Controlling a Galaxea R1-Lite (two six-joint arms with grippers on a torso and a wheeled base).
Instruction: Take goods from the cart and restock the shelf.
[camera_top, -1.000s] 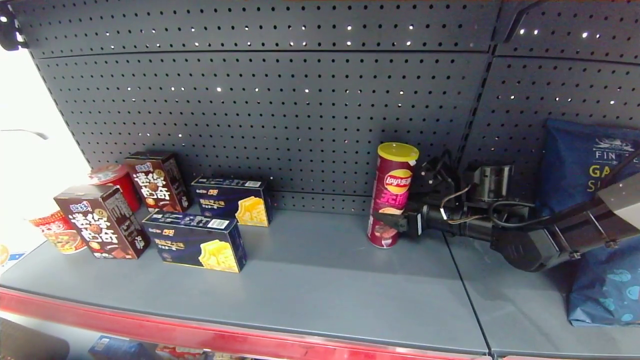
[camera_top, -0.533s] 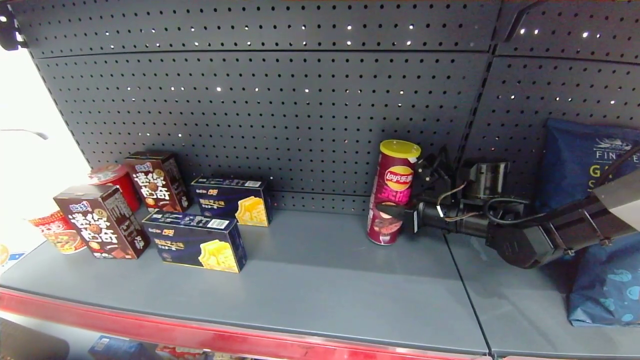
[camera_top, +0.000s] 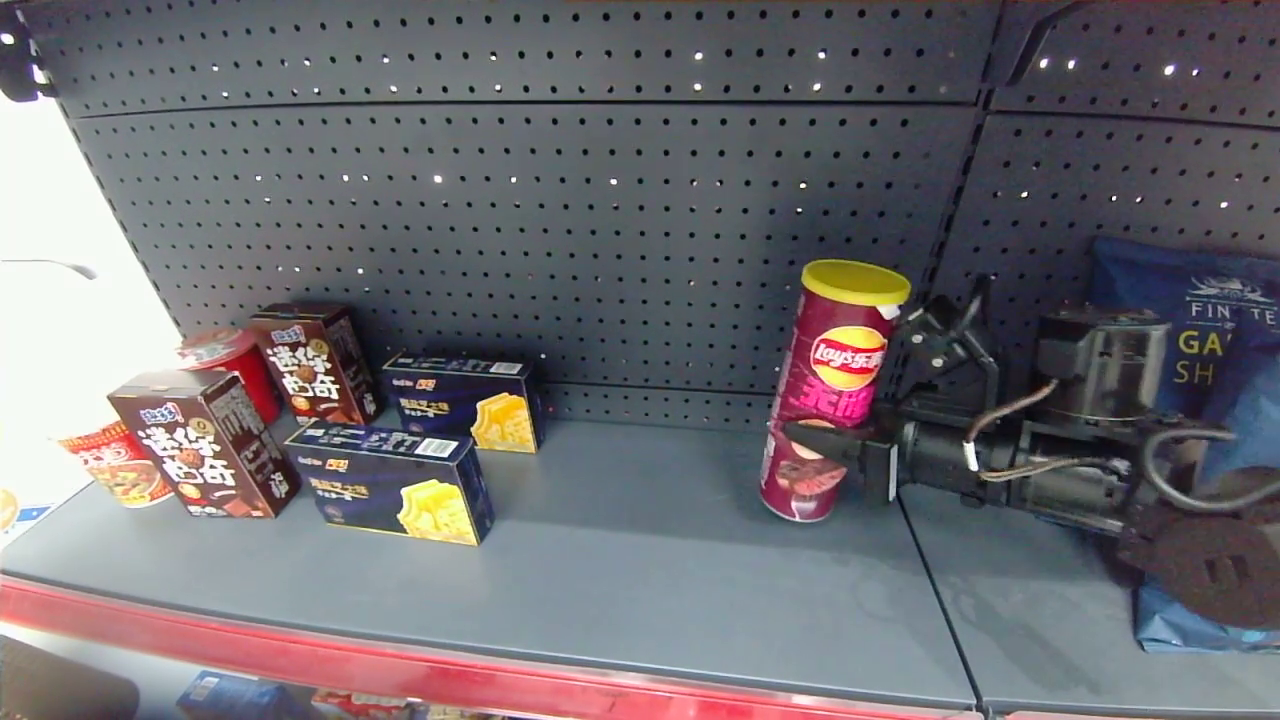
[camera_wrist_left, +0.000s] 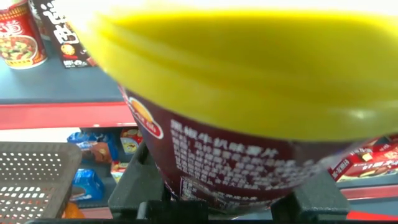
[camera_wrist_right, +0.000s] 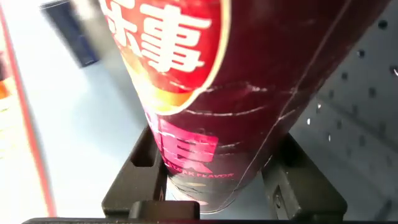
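A maroon chip can (camera_top: 838, 385) with a yellow lid leans slightly, its top toward the right, over the grey shelf (camera_top: 620, 560) near the pegboard. My right gripper (camera_top: 820, 440) is shut on its lower half from the right; in the right wrist view the can (camera_wrist_right: 205, 93) sits between the black fingers (camera_wrist_right: 134, 171) of that gripper (camera_wrist_right: 214, 180). I cannot tell whether its base touches the shelf. A second maroon can (camera_wrist_left: 236, 124) with a yellow lid is held in my left gripper (camera_wrist_left: 230, 202), in front of the shelf's red edge.
Two dark blue boxes (camera_top: 400, 480), two brown boxes (camera_top: 205, 440) and red cup noodles (camera_top: 115, 465) crowd the shelf's left end. Blue snack bags (camera_top: 1190, 330) stand at the right. The shelf has a red front edge (camera_top: 400, 660). A wire cart basket (camera_wrist_left: 34, 180) lies below the left gripper.
The right arm has carried the chip can to the right and nearer to me, and the can now leans more. The boxes and cups have not moved.
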